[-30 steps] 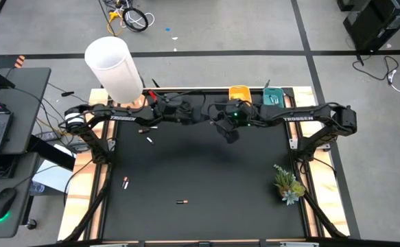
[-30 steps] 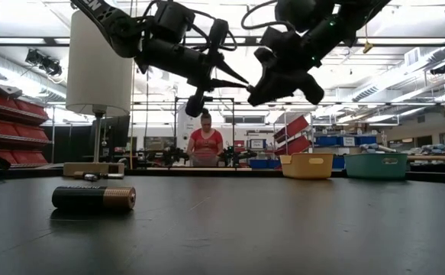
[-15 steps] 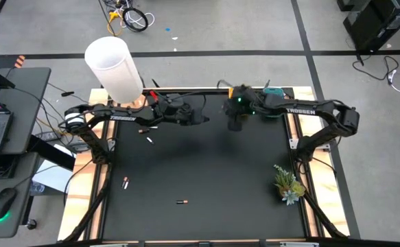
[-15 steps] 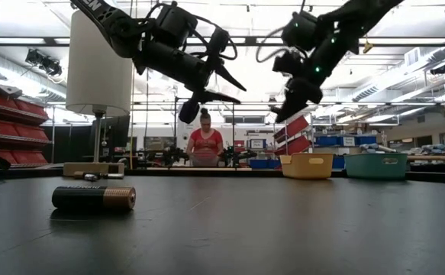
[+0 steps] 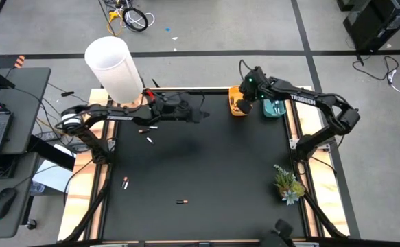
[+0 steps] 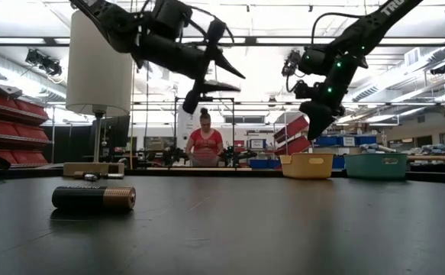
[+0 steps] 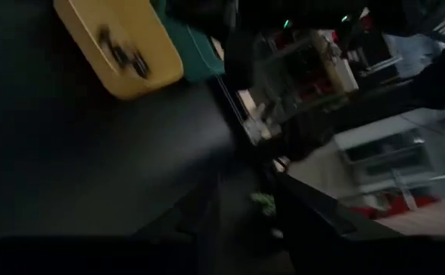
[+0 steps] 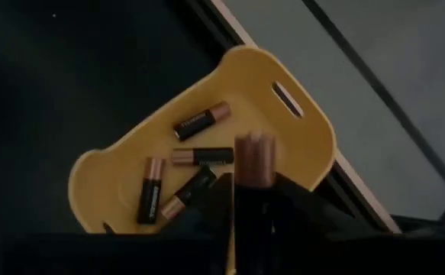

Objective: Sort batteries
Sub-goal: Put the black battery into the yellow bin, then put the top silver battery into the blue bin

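Note:
My right gripper [image 5: 243, 104] hangs over the yellow tray [image 5: 237, 100] at the table's far edge, shut on a dark battery with a copper end [image 8: 254, 156]. Several dark and copper batteries [image 8: 195, 156] lie in the yellow tray [image 8: 298, 145]. A teal tray [image 5: 275, 107] stands to its right. My left gripper [image 5: 198, 115] is open and empty in the air left of the trays. Loose batteries lie on the black table at the left [image 5: 149, 140], lower left [image 5: 125, 182] and near the front [image 5: 181, 202]. The front one also shows in the low view [image 6: 94, 198]. My right gripper pinches the battery between its two fingers [image 8: 283, 202]. The battery's copper end [image 8: 254, 149] sticks out past the fingertips. The gripper points down at the yellow tray, and the battery is clear of the tray and the table.
A white lamp [image 5: 114, 68] stands at the table's far left corner. A small plant [image 5: 287, 184] sits near the right edge. A person [image 6: 205, 145] shows in the room beyond the table. Wooden table edges run along both sides.
My right gripper has gone from over the middle of the far half of the table toward the far right, staying shut on the battery. It now hangs over the yellow tray. The left arm has hardly moved.

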{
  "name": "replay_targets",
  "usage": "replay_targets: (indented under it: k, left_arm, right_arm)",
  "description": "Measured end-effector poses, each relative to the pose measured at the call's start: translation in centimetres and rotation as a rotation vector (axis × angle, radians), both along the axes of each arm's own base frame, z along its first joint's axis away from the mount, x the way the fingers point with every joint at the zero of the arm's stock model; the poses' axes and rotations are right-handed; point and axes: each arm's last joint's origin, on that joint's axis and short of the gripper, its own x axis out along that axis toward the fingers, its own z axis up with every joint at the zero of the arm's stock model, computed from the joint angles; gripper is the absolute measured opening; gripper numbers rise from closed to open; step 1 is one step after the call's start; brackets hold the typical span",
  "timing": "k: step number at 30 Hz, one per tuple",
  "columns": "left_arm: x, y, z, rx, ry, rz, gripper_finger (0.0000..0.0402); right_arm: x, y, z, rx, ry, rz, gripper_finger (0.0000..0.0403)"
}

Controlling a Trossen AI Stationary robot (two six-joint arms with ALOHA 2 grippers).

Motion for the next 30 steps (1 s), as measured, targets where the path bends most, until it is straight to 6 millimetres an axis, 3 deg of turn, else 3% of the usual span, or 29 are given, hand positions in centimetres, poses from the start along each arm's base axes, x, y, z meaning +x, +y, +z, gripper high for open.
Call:
replay_targets:
  k: [5,10,14,19,23,30]
  left_arm:
    - [-1.0,-0.3,1.1,0.167,0.063,0.045,0.0135]
    - [-3.6,-0.9,1.9,0.200,0.252,0.080,0.0135]
    - [-5.9,-1.7,2.1,0.156,0.405,0.041,0.0135]
    - [-8.5,-2.7,1.4,0.072,0.621,-0.020,0.0135]
    - [-9.9,-3.2,0.3,0.031,0.810,-0.084,0.0135]
    - [-11.3,-3.3,-0.5,0.086,1.002,-0.155,0.0135]
  right_arm:
    - [-0.6,-0.1,-0.1,0.057,0.006,-0.004,0.0198]
    - [0.1,-0.3,2.5,0.047,-0.001,0.018,0.0251]
    - [1.9,-0.1,5.6,0.035,-0.141,0.115,0.0252]
    - [4.7,0.6,8.1,0.031,-0.488,0.301,0.0230]
    - [6.9,1.7,8.9,-0.014,-0.698,0.449,0.0212]
    - [8.9,3.8,9.5,-0.043,-0.783,0.592,0.0189]
